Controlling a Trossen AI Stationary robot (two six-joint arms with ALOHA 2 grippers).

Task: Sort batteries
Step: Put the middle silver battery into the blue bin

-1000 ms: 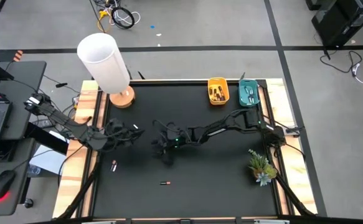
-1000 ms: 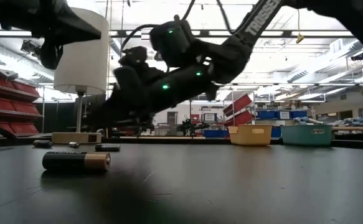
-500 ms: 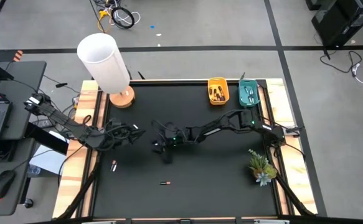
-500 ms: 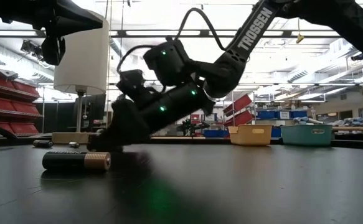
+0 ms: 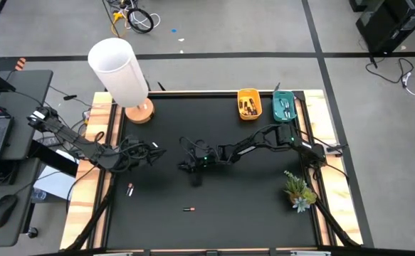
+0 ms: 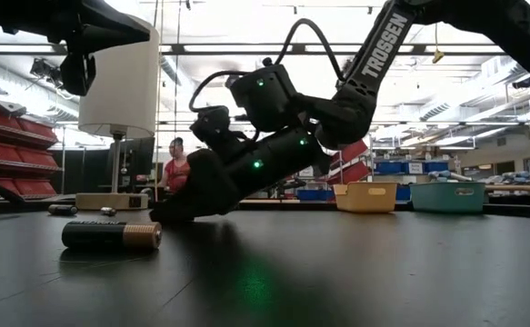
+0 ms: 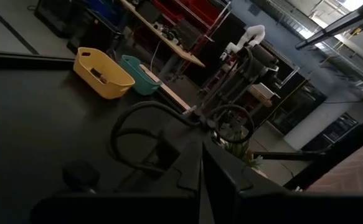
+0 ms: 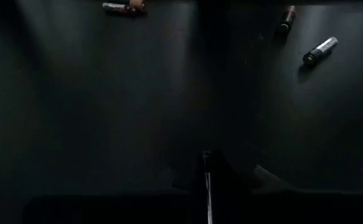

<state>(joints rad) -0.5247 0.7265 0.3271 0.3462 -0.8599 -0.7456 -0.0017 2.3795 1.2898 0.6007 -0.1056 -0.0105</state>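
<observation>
The only writing that could be read was the word "TROSSEN" (image 6: 383, 44) in white capitals down the right arm. The label on the black battery with a copper end (image 6: 112, 235), lying on its side on the desk (image 5: 257, 213) close to the low camera, was too dim to read.

The right pincer (image 5: 186, 167) was near the middle of the desk, tipped down with its tip (image 6: 167, 216) on or just above the surface. From the wrist its fingers (image 8: 207, 186) looked drawn together with only a thin slit between them. Whether they pinched a battery could not be made out.

The left pincer (image 5: 152, 150) hung over the left part of the desk, closed, and whether it held anything did not show.

Two loose batteries lay apart in the front left part: a red and white one (image 5: 130, 189) and a darker one (image 5: 188, 210) nearer the front edge. More batteries sat in the yellow tray (image 5: 248, 104) and the teal tray (image 5: 284, 107), side by side at the far edge.

A lamp (image 5: 118, 71) stood at the far left corner and a small plant (image 5: 300, 190) by the right edge. Between them, and over most of the front and right part, the dark surface lay open. Pale wooden strips (image 5: 86, 192) ran along both side edges.

A person (image 6: 175, 168) was in the room behind.
</observation>
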